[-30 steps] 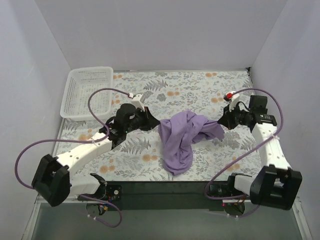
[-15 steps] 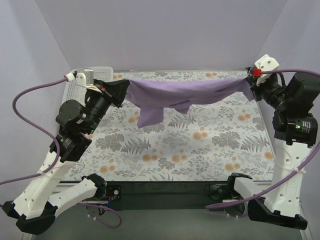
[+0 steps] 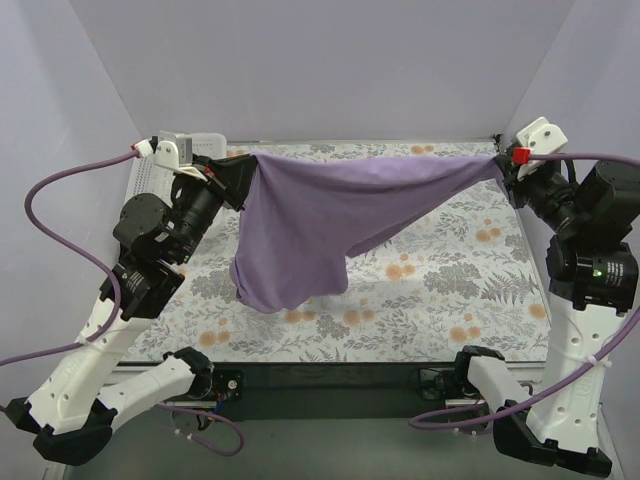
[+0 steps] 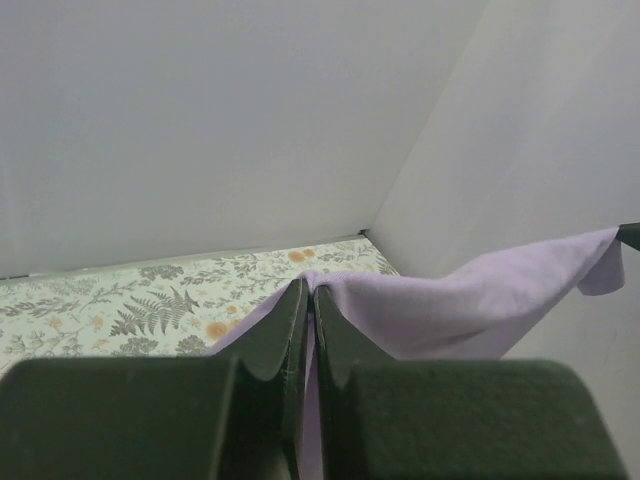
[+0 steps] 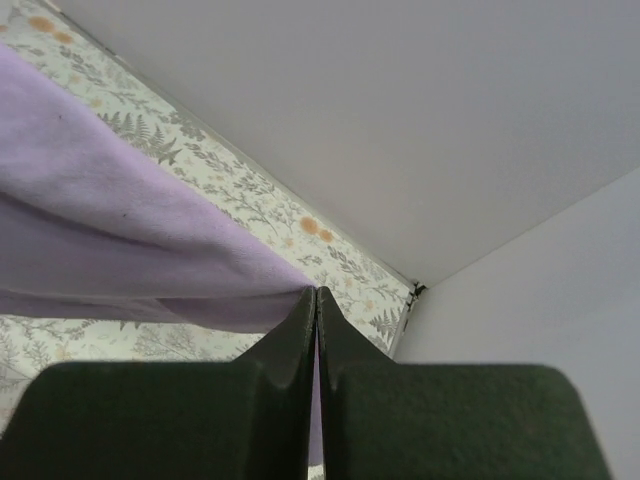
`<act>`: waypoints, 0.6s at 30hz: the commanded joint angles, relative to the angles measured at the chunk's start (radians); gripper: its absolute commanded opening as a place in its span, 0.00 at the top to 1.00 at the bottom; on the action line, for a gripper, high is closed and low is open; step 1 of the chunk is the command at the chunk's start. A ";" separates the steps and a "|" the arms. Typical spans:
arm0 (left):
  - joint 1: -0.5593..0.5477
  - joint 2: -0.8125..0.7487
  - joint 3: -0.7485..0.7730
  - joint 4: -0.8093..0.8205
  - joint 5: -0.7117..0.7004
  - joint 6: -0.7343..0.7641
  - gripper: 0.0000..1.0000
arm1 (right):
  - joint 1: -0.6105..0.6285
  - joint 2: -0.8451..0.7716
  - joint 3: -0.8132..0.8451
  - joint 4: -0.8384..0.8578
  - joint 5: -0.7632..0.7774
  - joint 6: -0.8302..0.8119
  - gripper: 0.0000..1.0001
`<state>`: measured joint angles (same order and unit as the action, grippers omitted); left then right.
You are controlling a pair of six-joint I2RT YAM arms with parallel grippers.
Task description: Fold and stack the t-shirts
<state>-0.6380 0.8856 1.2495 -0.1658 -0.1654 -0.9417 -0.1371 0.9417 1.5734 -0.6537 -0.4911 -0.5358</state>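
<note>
seen from above, two white and black robot arms are rising from their bases at 6 o'clock, one leaning toward 10 o'clock and the other toward 2 o'clock. between them the floral-printed table (image 3: 420, 300) is showing grey ferns and orange blossoms. a lavender-purple t-shirt (image 3: 320, 215) is hanging in the air over the table's far half, stretched like a hammock, with its fullest part sagging toward 7 o'clock. the left gripper (image 3: 238, 172), at 10 o'clock, is pinching one edge of the cloth with its jaws pressed narrow. the right gripper (image 3: 503, 165), at 2 o'clock, is clamping the opposite edge just as tightly. a white mesh basket (image 3: 141, 183) is sitting beyond the left arm at 10 o'clock, mostly hidden.
</note>
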 commanded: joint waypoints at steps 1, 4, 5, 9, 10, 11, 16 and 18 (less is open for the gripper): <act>0.003 -0.004 -0.001 0.034 0.021 0.008 1.00 | -0.002 -0.053 -0.019 0.052 -0.112 -0.026 0.99; 0.004 0.006 -0.013 0.038 0.029 0.004 1.00 | -0.002 -0.049 -0.021 0.054 -0.090 -0.020 0.99; 0.003 0.007 -0.018 0.043 0.032 0.004 1.00 | -0.002 -0.049 -0.021 0.052 -0.087 -0.018 0.99; 0.003 0.026 -0.022 0.052 0.043 0.006 1.00 | -0.002 -0.046 -0.039 0.057 -0.081 -0.018 0.99; 0.003 0.035 -0.022 0.054 0.040 0.007 1.00 | -0.001 -0.043 -0.044 0.058 -0.078 -0.015 0.99; 0.004 0.041 -0.025 0.055 0.035 0.011 1.00 | -0.001 -0.041 -0.056 0.060 -0.075 -0.013 0.99; 0.003 0.082 -0.027 0.080 0.021 0.023 1.00 | -0.002 -0.023 -0.099 0.072 -0.064 -0.012 0.99; 0.003 0.092 -0.024 0.088 0.020 0.029 1.00 | -0.002 -0.018 -0.116 0.077 -0.057 -0.013 0.99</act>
<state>-0.6380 0.9783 1.2213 -0.1371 -0.1345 -0.9352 -0.1371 0.9146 1.4712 -0.6334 -0.5629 -0.5533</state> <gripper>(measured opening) 0.018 0.020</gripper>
